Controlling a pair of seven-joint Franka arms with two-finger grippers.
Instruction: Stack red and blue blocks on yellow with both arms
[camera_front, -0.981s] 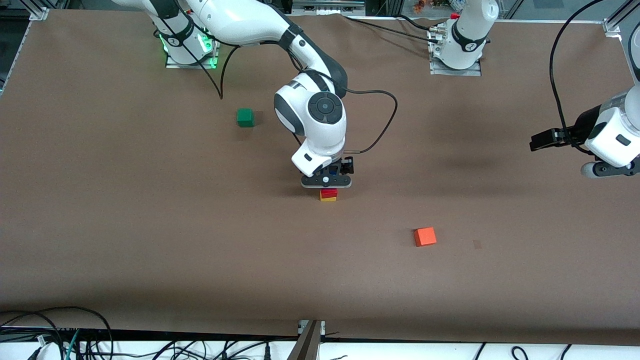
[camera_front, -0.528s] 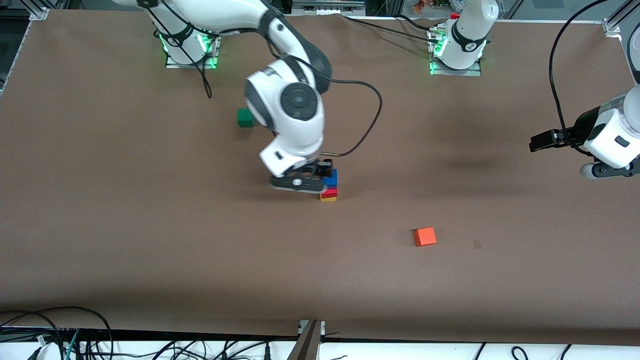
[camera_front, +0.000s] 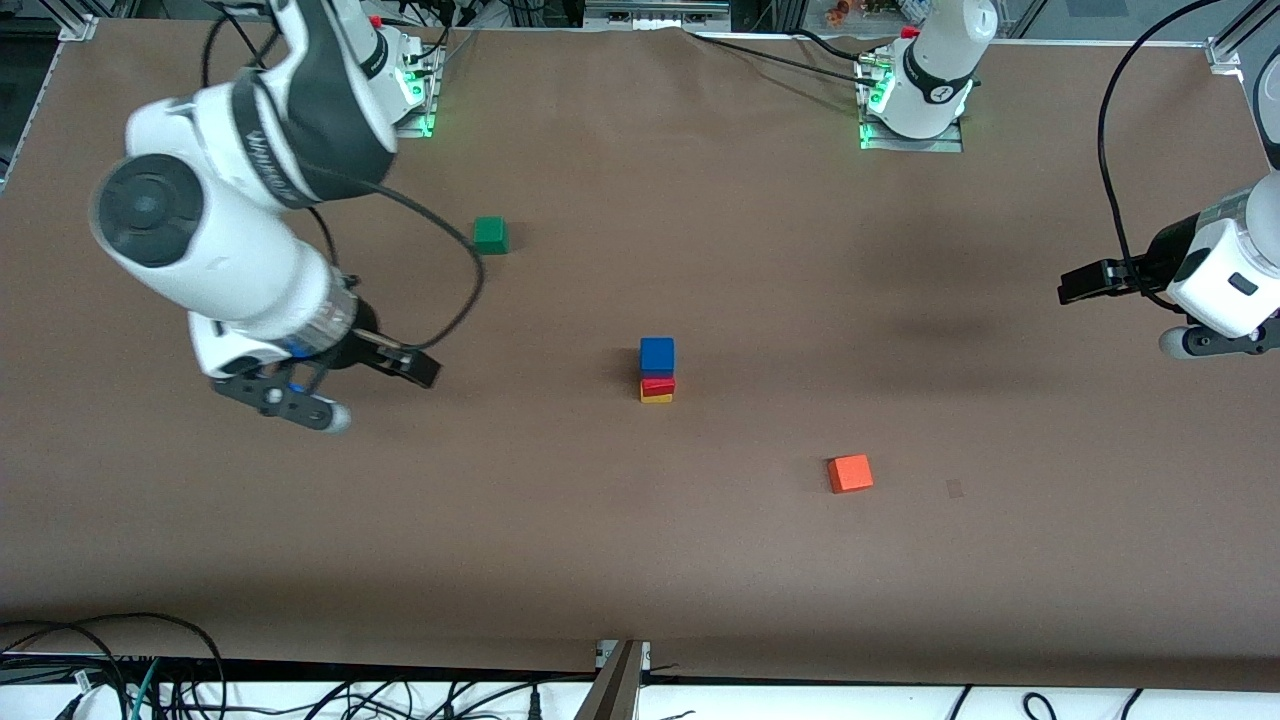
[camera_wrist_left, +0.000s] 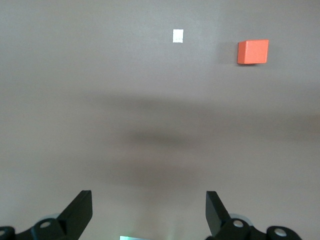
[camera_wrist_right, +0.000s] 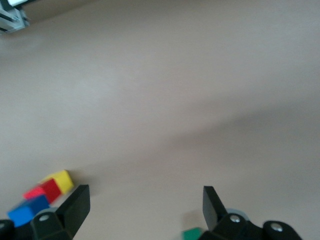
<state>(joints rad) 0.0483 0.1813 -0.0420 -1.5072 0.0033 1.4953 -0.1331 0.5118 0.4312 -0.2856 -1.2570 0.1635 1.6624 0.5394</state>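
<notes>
The blue block (camera_front: 657, 354) stands on the red block (camera_front: 658, 385), which stands on the yellow cube (camera_front: 656, 398), a three-high stack at the table's middle. No gripper touches it. My right gripper (camera_front: 285, 405) is open and empty, up over bare table toward the right arm's end. Its wrist view shows its open gripper (camera_wrist_right: 144, 200) and, off to one side, the blue block (camera_wrist_right: 27, 210), the red block (camera_wrist_right: 44, 191) and the yellow cube (camera_wrist_right: 62, 179). My left gripper (camera_front: 1215, 342) waits open and empty over the left arm's end; its wrist view shows its open gripper (camera_wrist_left: 149, 200) above bare table.
A green cube (camera_front: 490, 235) lies farther from the front camera than the stack, toward the right arm's base. An orange cube (camera_front: 850, 473) lies nearer, toward the left arm's end, and shows in the left wrist view (camera_wrist_left: 253, 52) beside a small pale mark (camera_wrist_left: 178, 35).
My right gripper let go of the blue block on top of the red one, then swung away toward the right arm's end. The left arm has not moved.
</notes>
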